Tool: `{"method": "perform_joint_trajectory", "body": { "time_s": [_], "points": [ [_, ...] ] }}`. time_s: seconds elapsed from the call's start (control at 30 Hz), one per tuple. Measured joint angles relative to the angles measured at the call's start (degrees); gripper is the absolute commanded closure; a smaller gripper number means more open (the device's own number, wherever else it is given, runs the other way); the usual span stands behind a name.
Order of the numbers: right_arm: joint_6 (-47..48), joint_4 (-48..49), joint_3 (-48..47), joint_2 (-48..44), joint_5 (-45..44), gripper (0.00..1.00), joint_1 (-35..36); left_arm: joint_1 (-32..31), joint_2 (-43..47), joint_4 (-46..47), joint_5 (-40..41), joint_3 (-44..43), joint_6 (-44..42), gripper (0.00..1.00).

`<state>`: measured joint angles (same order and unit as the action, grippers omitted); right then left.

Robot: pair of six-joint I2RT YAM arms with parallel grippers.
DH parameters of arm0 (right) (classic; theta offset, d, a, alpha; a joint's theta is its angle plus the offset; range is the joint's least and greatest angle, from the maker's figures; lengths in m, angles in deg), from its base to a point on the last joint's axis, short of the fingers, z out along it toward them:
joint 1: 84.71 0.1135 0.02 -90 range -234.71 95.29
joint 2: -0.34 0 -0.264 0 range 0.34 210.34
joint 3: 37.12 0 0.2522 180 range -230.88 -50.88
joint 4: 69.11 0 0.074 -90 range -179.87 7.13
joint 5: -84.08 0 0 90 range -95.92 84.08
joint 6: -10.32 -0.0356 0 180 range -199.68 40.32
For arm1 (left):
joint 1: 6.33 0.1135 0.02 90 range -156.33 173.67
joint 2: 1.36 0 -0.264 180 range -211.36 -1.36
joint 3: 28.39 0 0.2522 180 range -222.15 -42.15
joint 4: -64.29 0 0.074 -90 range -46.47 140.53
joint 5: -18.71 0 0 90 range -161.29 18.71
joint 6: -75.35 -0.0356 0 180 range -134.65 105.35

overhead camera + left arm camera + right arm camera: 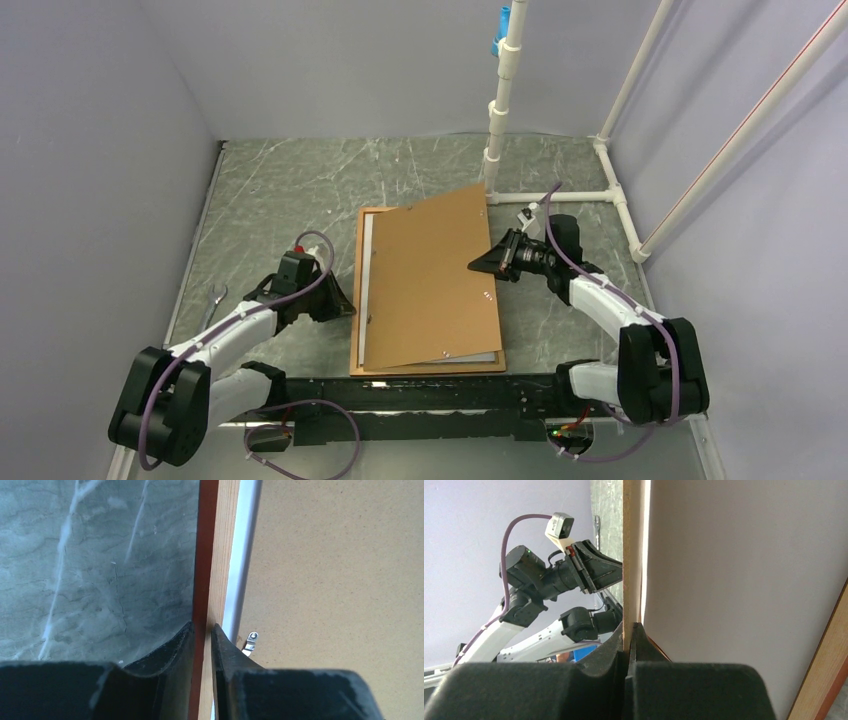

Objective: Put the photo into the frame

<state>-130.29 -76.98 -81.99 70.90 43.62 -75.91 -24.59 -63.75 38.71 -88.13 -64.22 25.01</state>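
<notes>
The orange-brown frame lies flat mid-table, and my left gripper is nearly shut at its left rail. A plain brown backing board rests askew over the frame, its far right corner raised. My right gripper is shut on the board's right edge. Only the photo's white back shows: a pale strip between rail and board, and a wide white surface under the lifted board. The printed side is hidden.
A metal wrench lies left of the left arm. White pipe posts stand at the back and along the right side. A small metal tab sits on the board near the left rail. A black base rail runs along the near edge.
</notes>
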Motion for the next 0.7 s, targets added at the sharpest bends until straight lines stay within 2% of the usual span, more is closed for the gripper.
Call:
{"method": "perform_joint_trajectory", "body": {
  "time_s": [0.7],
  "points": [
    [0.9, 4.3, -1.9, 7.5, 1.1, 1.00, 0.8, -0.4, -1.5, -0.9, 0.2, -1.6, -1.4, 0.81]
  ]
}}
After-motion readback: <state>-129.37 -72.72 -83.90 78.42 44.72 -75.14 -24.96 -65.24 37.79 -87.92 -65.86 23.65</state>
